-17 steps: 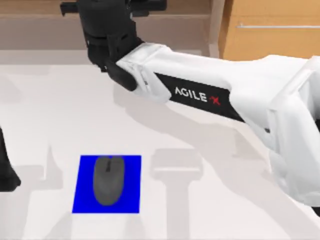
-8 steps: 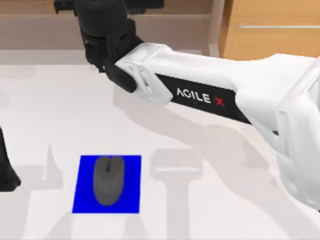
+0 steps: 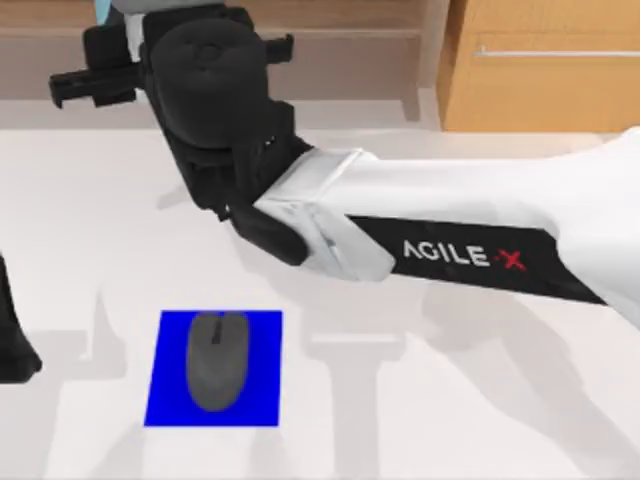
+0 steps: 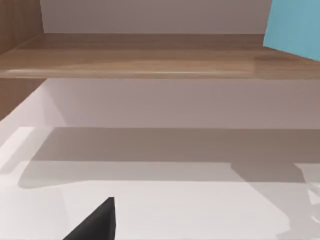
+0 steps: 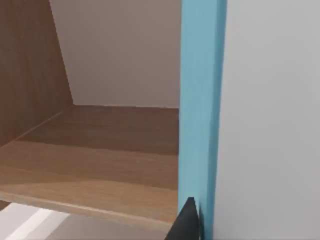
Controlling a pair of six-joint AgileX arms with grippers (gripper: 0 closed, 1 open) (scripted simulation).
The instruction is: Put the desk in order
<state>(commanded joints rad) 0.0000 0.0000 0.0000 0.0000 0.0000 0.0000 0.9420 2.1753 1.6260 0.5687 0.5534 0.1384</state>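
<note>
The white desk (image 3: 450,400) fills the top view, with a brown wooden shelf (image 3: 350,50) and a light-wood drawer unit (image 3: 540,70) along its far edge. My right arm reaches across from the right to the shelf at the far left. Its gripper (image 3: 110,45) is shut on a flat light-blue object (image 3: 103,8). In the right wrist view that object (image 5: 200,100) stands upright against a black fingertip (image 5: 187,220), over the shelf board (image 5: 100,150). My left arm (image 3: 10,340) is parked at the left edge. The left wrist view has the blue object (image 4: 295,25) above the shelf (image 4: 150,60).
A grey mouse (image 3: 217,360) lies on a small blue mat (image 3: 165,400) near the front left. The right arm's white forearm (image 3: 450,250) spans the middle of the desk above the surface. The shelf's side wall (image 5: 30,90) stands well away from the held object.
The right arm's black wrist has swung left and toward the front, turning as it went. A corner of the blue object now shows at the top edge.
</note>
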